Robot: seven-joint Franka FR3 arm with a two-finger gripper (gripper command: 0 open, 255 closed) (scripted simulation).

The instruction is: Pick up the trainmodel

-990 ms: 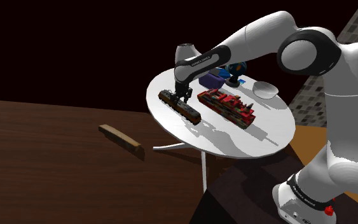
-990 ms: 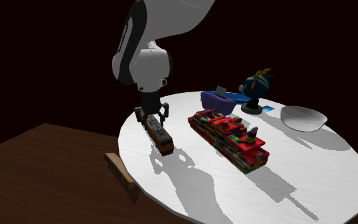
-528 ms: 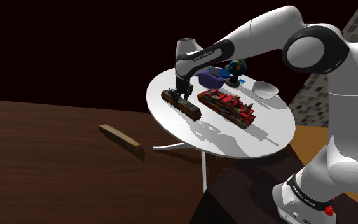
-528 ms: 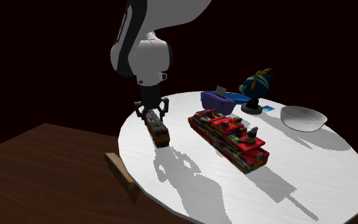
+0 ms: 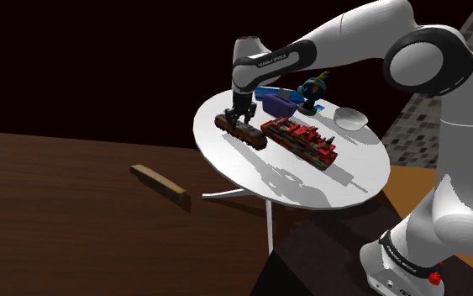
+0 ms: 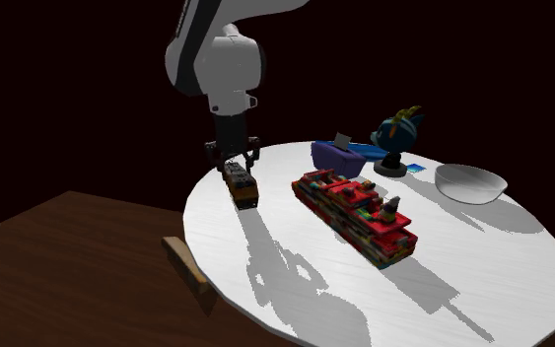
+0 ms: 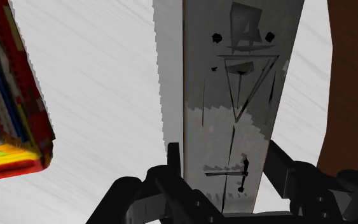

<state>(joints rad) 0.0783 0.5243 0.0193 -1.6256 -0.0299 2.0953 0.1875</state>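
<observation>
Since a second ago your gripper [image 6: 234,160] rose, lifting the train model [image 6: 242,187]. Its fingers clamped the model's sides just above the white table [image 6: 295,286], beside the red brick ship [image 6: 356,215]. Arm lettering was unreadable.

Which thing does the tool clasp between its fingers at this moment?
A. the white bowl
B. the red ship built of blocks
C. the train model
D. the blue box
C: in the wrist view the tool is shut against both sides of the train model.
</observation>
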